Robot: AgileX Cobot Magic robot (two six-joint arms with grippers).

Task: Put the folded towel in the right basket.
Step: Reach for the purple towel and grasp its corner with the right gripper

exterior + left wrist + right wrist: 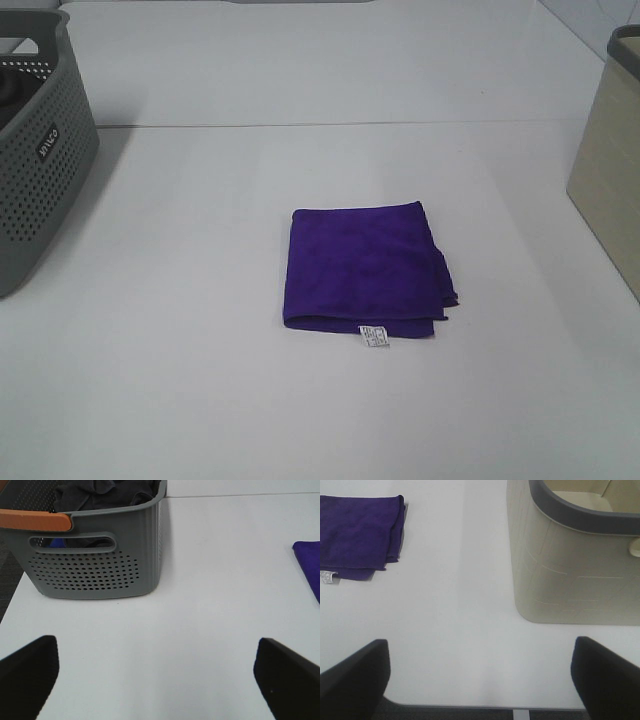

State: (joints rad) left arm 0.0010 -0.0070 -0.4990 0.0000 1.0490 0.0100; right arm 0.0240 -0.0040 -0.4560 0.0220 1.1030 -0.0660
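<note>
A folded purple towel (362, 268) with a small white label lies flat in the middle of the white table. Its edge shows in the left wrist view (310, 565) and most of it in the right wrist view (360, 535). The right basket (608, 170) is beige with a grey rim and stands at the right table edge; it also shows in the right wrist view (570, 565). My left gripper (160, 680) is open and empty over bare table. My right gripper (480, 680) is open and empty near the table's front edge, apart from towel and basket. Neither gripper shows in the exterior high view.
A grey perforated basket (40, 150) stands at the left of the table; in the left wrist view (95, 555) it holds dark clothes and has an orange handle. The table's front edge (470, 707) lies just under my right gripper.
</note>
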